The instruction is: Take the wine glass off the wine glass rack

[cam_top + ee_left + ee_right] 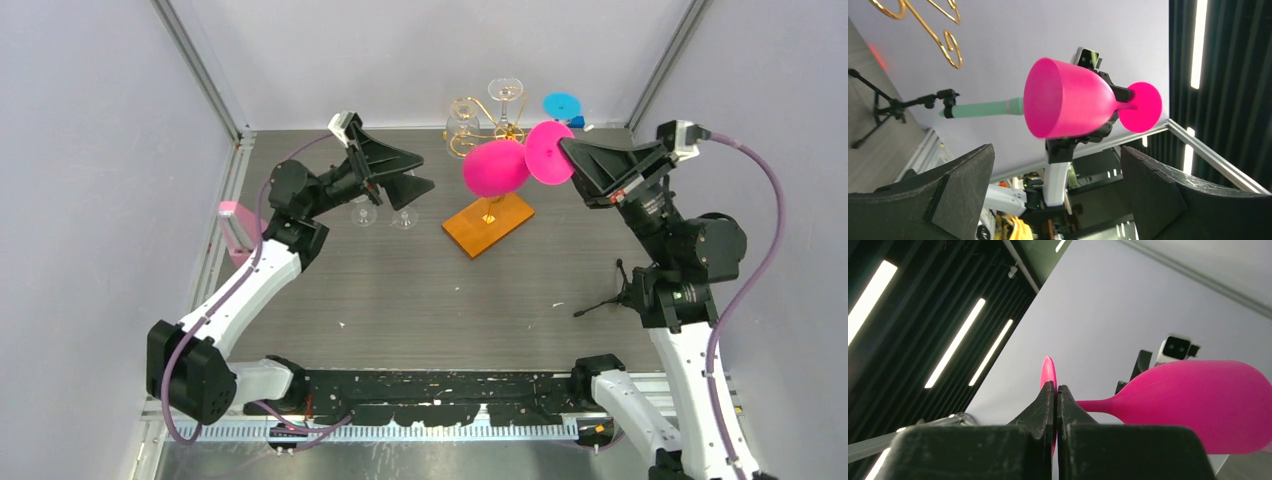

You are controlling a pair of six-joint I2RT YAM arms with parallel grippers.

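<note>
A bright pink wine glass (495, 167) lies on its side in the air above the orange base (489, 222) of the wine glass rack (478, 118). My right gripper (565, 150) is shut on the rim of the glass's round foot (1048, 371), and the bowl (1198, 400) points left. In the left wrist view the glass (1070, 100) hangs apart from the gold scroll arm (943, 30). My left gripper (425, 172) is open, its mouth facing the bowl from a short way off. Nothing lies between its fingers (963, 190).
Clear glasses (507, 92) still hang on the rack, and a blue one (561, 103) sits behind it. Two clear glasses (363, 213) stand on the table under my left gripper. A small black tripod (605, 293) stands right of centre. A pink block (238, 225) lies at the left edge.
</note>
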